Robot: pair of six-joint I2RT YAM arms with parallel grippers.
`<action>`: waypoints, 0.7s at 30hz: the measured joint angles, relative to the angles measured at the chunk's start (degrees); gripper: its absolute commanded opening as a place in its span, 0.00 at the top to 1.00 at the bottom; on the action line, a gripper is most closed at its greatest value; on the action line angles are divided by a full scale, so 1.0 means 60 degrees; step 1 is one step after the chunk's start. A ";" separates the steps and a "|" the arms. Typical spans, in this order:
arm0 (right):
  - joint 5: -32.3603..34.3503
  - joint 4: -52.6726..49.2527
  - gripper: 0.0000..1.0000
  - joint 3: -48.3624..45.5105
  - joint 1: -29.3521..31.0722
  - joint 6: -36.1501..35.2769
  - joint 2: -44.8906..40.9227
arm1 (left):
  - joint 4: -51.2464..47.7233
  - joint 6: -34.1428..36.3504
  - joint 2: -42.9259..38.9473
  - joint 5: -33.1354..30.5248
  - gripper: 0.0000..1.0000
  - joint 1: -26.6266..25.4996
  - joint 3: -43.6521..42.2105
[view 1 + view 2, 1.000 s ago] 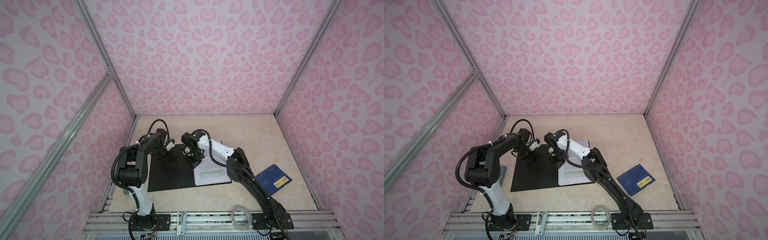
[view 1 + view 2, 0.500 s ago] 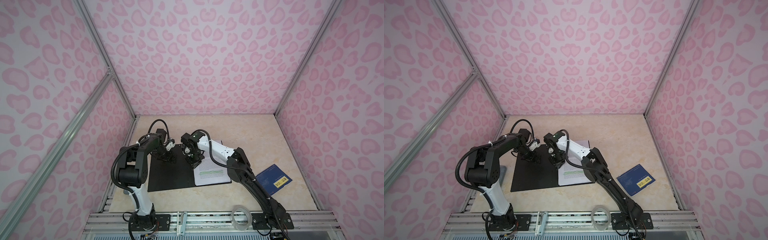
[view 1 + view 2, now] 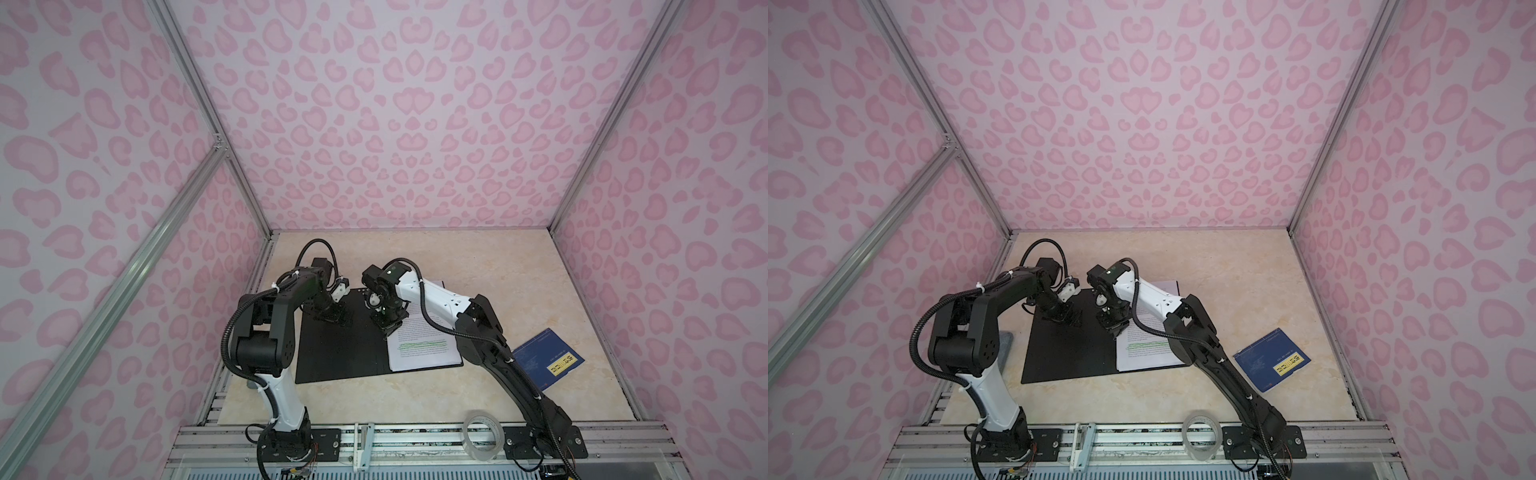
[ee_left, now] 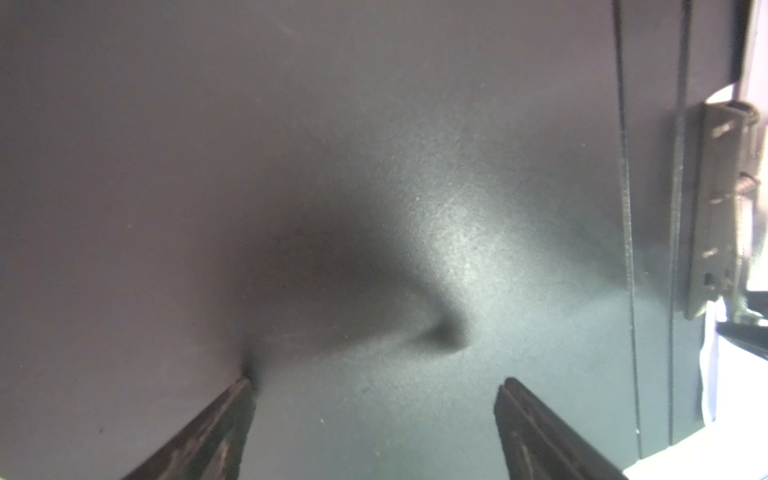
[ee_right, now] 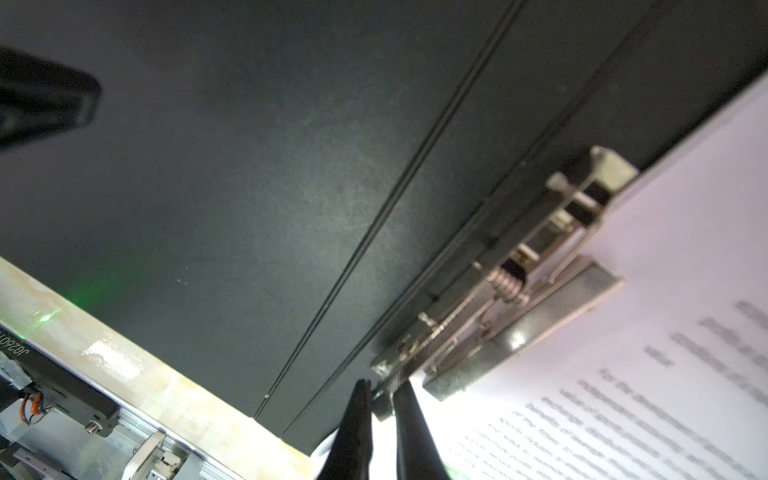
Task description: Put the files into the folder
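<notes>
Risk one: clip [image 5: 519, 291] snapping back. Right end effector [image 5: 384, 409] was almost fully closed, with its fingers either side of the near end of the metal spine clip, apparently pinching that thin tab. The grip sat right at the fingertips on slick metal, so a slip looked likely. The sprung lever could then have slammed down or knocked the sheets askew.

Files [image 3: 424, 349] lay as a white stack on the right half of the open folder [image 3: 340, 353], with the spine-side edge at the clip. Couldn't tell whether that edge sat under the clamp bar or only against it. If not fully under, the clip might have caught nothing or creased an edge.

Left end effector [image 4: 374, 390] was spread wide and held nothing. Its fingertips were down on the black left flap, seemingly touching it. If that press skidded, the folder could have slid on the smooth worktop [image 3: 478, 257] when the right arm tugged the clip.

In both top views the stack's far edge seemed to poke past the folder's far edge, so the sheets might have stuck out once it was shut. Blue booklet [image 3: 546, 359] lay well apart, no hazard.
</notes>
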 measured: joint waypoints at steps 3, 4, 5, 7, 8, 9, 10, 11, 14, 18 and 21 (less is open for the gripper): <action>-0.0036 0.0004 0.87 -0.0004 -0.0015 0.0025 0.0000 | 0.0000 0.0000 0.0000 -0.0004 0.06 0.0000 0.0000; -0.0047 0.0015 0.87 -0.0015 -0.0018 0.0025 0.0000 | 0.0004 0.0004 0.0000 -0.0011 0.06 0.0000 0.0000; -0.0055 0.0033 0.87 -0.0033 -0.0022 0.0025 0.0000 | 0.0004 0.0004 0.0000 -0.0011 0.06 0.0000 0.0000; -0.0102 0.0080 0.87 -0.0091 -0.0040 0.0029 -0.0007 | 0.0004 0.0004 0.0000 -0.0007 0.06 0.0000 0.0000; -0.0131 0.0102 0.87 -0.0120 -0.0051 0.0036 -0.0015 | 0.0000 0.0004 0.0000 -0.0007 0.06 0.0000 0.0000; -0.0157 0.0124 0.88 -0.0153 -0.0058 0.0062 -0.0033 | 0.0000 0.0004 0.0000 -0.0007 0.06 0.0000 0.0000; -0.0157 0.0164 0.88 -0.0204 -0.0062 0.0087 -0.0058 | 0.0000 0.0004 0.0000 -0.0007 0.06 0.0000 0.0000; -0.0157 0.0200 0.88 -0.0259 -0.0062 0.0124 -0.0091 | 0.0000 0.0004 0.0000 -0.0007 0.06 0.0000 0.0000; -0.0259 0.0368 0.88 -0.0477 -0.0106 0.0200 -0.0189 | 0.0000 0.0004 0.0000 -0.0007 0.06 0.0000 0.0000; -0.0324 0.0517 0.89 -0.0663 -0.0124 0.0273 -0.0280 | 0.0000 0.0004 0.0000 -0.0007 0.06 0.0000 0.0000; -0.0317 0.0652 0.89 -0.0827 -0.0124 0.0368 -0.0368 | 0.0000 0.0004 0.0000 -0.0007 0.06 0.0000 0.0000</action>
